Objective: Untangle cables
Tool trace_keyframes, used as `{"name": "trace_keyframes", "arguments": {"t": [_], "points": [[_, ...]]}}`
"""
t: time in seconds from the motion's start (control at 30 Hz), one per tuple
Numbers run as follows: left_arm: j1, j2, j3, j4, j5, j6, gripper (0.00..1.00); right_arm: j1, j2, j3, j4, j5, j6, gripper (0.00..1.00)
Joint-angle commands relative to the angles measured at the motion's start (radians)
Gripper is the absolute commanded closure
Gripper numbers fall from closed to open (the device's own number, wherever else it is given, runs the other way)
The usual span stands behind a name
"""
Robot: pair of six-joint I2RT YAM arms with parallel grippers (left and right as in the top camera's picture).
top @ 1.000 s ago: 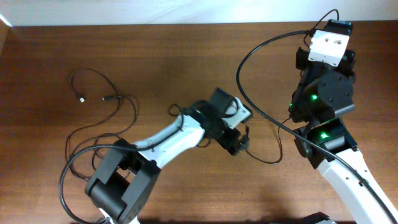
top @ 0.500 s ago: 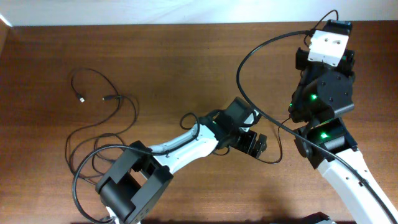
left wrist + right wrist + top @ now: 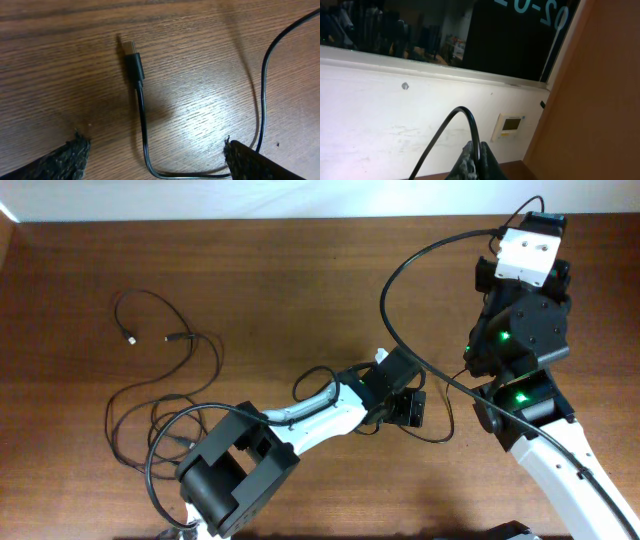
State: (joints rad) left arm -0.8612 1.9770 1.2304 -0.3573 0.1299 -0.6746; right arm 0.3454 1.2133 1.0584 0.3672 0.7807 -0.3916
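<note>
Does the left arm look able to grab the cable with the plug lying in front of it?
Probably yes: the left gripper stands open with that cable running between its fingers on bare table, plug just ahead, nothing blocking.

Right wrist view, what you have in frame:
- right gripper: bottom centre, fingers pressed together, tips pointing up
- black wire: rises from the lower edge, arcs over and comes down at the fingertips; you cannot tell whether it is pinched
- white wall: fills the middle, with a small round mark
- wall panel: pale, square, just right of the wire
- window: dark, above the wall, with teal lettering reversed
- orange-brown surface: slanted, along the right side
</note>
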Motion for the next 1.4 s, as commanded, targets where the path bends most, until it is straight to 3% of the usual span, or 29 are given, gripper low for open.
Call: {"name": "trace_keyframes", "arguments": {"t": [0.0,0.13,0.37,0.83,1.0,1.1,1.17,1.33,1.37], "points": [[0.011,0.071,-0.031,-0.050,-0.125,-0.021,0.10,-0.006,0.004,0.008,0.003,-0.010,0.013,0.96],[0.010,0.071,-0.031,-0.086,-0.138,-0.021,0.02,-0.006,0.004,0.008,0.003,-0.010,0.012,0.96],[-0.010,0.072,-0.031,-0.124,-0.282,-0.020,0.01,-0.006,0.004,0.008,0.003,-0.009,0.012,0.96],[-0.059,0.141,-0.018,-0.063,-0.337,0.016,0.00,-0.006,0.004,0.008,0.003,-0.010,0.012,0.96],[-0.059,0.150,-0.019,-0.092,-0.337,0.016,0.17,-0.006,0.004,0.008,0.002,-0.009,0.012,0.96],[-0.059,0.151,-0.019,-0.104,-0.336,0.016,0.47,-0.006,0.004,0.008,0.002,-0.009,0.012,0.96],[-0.059,0.151,-0.019,-0.103,-0.337,0.016,0.74,-0.006,0.004,0.008,0.001,-0.009,0.012,0.96],[-0.059,0.151,-0.016,-0.100,-0.350,0.016,1.00,-0.006,0.004,0.008,-0.051,-0.010,0.012,0.96],[-0.058,0.151,-0.015,-0.100,-0.355,0.016,1.00,-0.006,0.004,0.008,-0.063,-0.010,0.012,0.96]]}}
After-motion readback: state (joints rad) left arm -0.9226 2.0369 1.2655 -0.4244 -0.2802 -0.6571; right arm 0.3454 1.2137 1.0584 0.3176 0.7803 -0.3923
